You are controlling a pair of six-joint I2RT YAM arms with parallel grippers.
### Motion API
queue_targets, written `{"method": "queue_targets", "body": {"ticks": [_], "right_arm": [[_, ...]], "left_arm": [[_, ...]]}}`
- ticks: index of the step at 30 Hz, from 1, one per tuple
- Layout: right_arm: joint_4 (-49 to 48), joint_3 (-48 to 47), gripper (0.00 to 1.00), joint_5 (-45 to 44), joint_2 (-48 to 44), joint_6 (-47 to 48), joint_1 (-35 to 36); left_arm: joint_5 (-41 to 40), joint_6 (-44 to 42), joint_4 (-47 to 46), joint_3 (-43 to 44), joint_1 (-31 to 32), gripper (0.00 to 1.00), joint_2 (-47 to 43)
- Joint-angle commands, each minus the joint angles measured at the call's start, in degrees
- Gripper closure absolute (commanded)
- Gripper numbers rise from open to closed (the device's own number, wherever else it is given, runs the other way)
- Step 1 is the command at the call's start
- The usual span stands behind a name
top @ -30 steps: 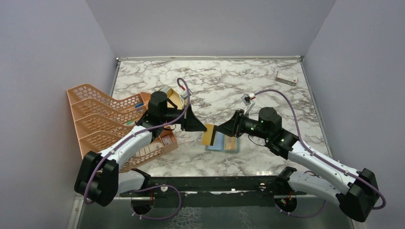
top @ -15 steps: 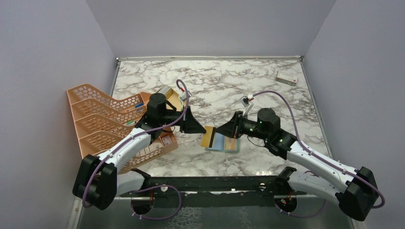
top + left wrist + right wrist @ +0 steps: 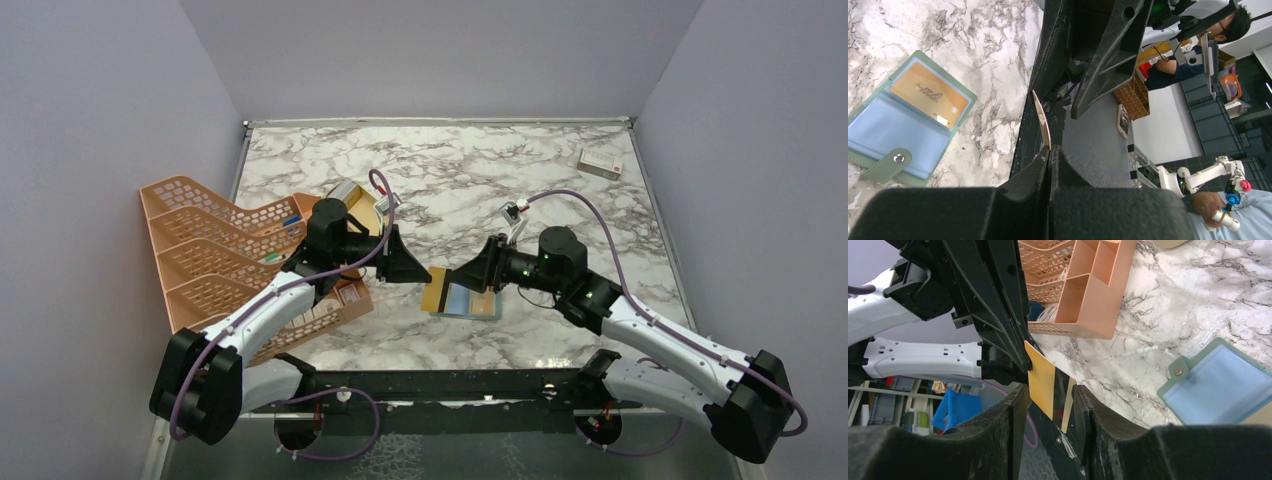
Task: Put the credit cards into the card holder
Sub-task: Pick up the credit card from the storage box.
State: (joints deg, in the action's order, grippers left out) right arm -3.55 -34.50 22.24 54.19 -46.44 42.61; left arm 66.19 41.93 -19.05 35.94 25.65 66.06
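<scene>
**Tan-orange card held in mid-air between both grippers**

Clamped at one side in left gripper (image 3: 426, 276), jaws shut tight on it. Seen edge-on from left wrist: card (image 3: 1042, 119) jutting straight out past the fingertips (image 3: 1033, 172) toward right gripper (image 3: 456, 278), slightly bowed. Straddled at the other side by right gripper, jaws parted, a dark gap showing beside the card's edge, so no squeeze there. Raised off the table (image 3: 450, 170), orange face tilted toward the near side, dark stripe along one edge in right wrist view. Long axis roughly front-to-back in the top view.

Just below and to the right, wallet (image 3: 465, 300) lying open and flat on the marble, long axis roughly left-right in the top view. Pale blue lining up, snap tab (image 3: 898, 160) sticking out past the rim. Second card (image 3: 930, 95) already tucked in the tan pocket, lengthwise with it. Left end of wallet overlapped by the held card in the top view.

Orange mesh rack (image 3: 220, 250) at the left, beside the left arm. Gold tin (image 3: 352, 195) half hidden behind that arm. White box (image 3: 600, 162) at the far right corner, well apart.
</scene>
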Motion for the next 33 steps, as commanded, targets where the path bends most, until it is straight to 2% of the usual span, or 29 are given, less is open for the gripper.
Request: {"method": "queue_targets", "body": {"ticks": [1, 12, 20, 22, 26, 29, 33], "right_arm": [[4.45, -2.56, 0.59, -3.87, 0.59, 1.65, 0.18], [4.55, -3.04, 0.59, -2.93, 1.02, 1.69, 0.11], [0.19, -1.71, 0.95, -0.02, 0.69, 1.03, 0.19], [-0.27, -1.3, 0.99, -0.08, 0.26, 1.2, 0.19], [2.09, -1.44, 0.99, -2.47, 0.16, 2.93, 0.19], [6.18, -2.4, 0.99, -5.1, 0.58, 5.22, 0.19], [10.97, -3.83, 0.99, -10.38, 1.15, 9.73, 0.18]], "left_arm": [[0.96, 0.65, -2.93, -0.29, 0.68, 1.0, -1.52], [0.79, 0.48, -2.92, 0.87, 0.81, 1.0, 0.27], [0.09, 0.25, -2.92, -0.13, 1.03, 1.0, 0.8], [-0.28, 0.41, -2.92, -0.41, 0.98, 0.92, 0.91], [-2.15, -0.18, -2.73, -0.99, 1.03, 0.61, 1.16], [-4.28, -1.81, -1.54, -1.2, 1.01, 0.49, 1.71], [-13.12, -12.74, 14.39, 2.84, 1.35, 0.39, 3.23]]}}
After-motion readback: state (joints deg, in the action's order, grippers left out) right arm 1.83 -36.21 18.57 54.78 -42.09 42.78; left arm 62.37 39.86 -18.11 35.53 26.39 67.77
